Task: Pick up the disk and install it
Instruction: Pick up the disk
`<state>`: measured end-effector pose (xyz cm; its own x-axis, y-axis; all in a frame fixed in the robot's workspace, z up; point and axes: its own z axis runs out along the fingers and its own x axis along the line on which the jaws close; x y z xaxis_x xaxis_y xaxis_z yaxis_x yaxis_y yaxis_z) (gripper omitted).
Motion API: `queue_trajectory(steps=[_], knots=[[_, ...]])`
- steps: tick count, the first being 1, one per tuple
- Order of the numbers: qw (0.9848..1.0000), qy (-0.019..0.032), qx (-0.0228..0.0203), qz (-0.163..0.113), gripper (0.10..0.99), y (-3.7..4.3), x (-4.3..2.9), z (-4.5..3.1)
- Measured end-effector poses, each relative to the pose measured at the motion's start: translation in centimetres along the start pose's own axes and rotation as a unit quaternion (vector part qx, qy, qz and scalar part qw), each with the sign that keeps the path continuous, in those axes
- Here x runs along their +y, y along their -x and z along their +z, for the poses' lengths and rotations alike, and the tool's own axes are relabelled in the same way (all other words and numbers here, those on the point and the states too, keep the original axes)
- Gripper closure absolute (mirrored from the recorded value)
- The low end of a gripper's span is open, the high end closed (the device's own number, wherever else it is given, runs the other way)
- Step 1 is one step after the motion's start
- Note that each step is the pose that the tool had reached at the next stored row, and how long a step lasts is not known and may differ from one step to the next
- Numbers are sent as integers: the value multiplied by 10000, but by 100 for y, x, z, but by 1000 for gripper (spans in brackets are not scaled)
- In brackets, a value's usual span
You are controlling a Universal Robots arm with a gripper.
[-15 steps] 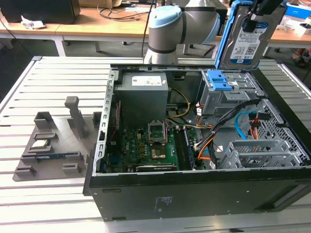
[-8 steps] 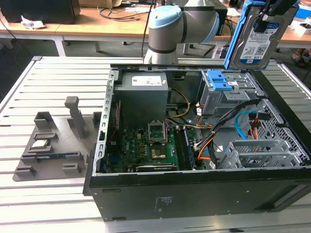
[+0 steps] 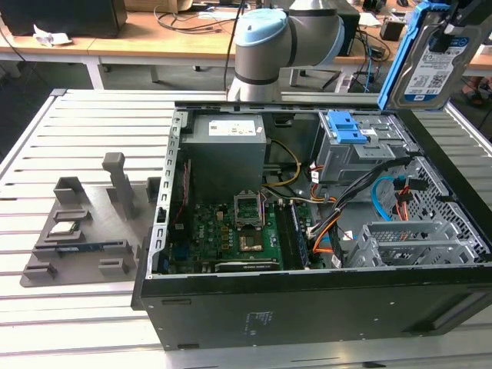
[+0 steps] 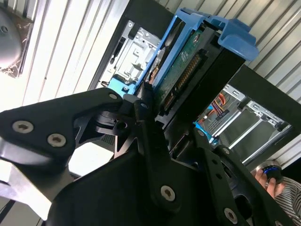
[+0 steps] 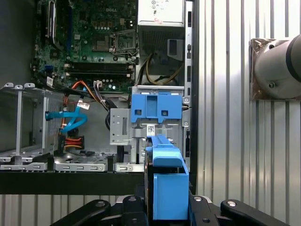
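Slatted metal desk [image 3: 92, 115] is seen with an open black computer case [image 3: 307, 307] laid flat on it. The disk [image 3: 430, 58] is held in the air, upright and clear of the case. In both wrist views the gripper [image 4: 169, 120] is seen closed on it, clamped on the bright blue bracket at the disk's sides [image 5: 167, 188].

Below the gripper and a little aside, toward the exterior view's left, the grey metal cage [image 3: 361, 150] is found with its blue latch piece [image 3: 346, 127]. In the first wrist view that latch [image 5: 157, 106] is lined up straight ahead of the held disk. Orange and blue cables [image 3: 384, 196] are bunched just beside the cage, on the side away from the gripper's approach.

Step judged as carrying the disk toward the cage; nothing is seated yet. For a good result, the bracket's long edges should be kept parallel to the cage rails, the descent kept straight, and the cables kept clear of the slot. A firm clamp is needed, since a tilted disk would likely jam.

A white-and-blue printed label is carried on the disk and a white sticker on the power supply [image 3: 228, 150]; their print is left unread.
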<state>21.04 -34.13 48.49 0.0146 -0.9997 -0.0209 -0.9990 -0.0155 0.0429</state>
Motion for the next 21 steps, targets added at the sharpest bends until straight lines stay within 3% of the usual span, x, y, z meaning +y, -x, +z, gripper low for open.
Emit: queue_trajectory(steps=[2,10,15,21], knots=[[10000,1,0,-1,722,0,-31,-1],[10000,0,0,0,722,-31,-38,-2],[10000,0,6,0,722,-210,-35,-6],[10000,1,57,2,722,-448,-31,-10]])
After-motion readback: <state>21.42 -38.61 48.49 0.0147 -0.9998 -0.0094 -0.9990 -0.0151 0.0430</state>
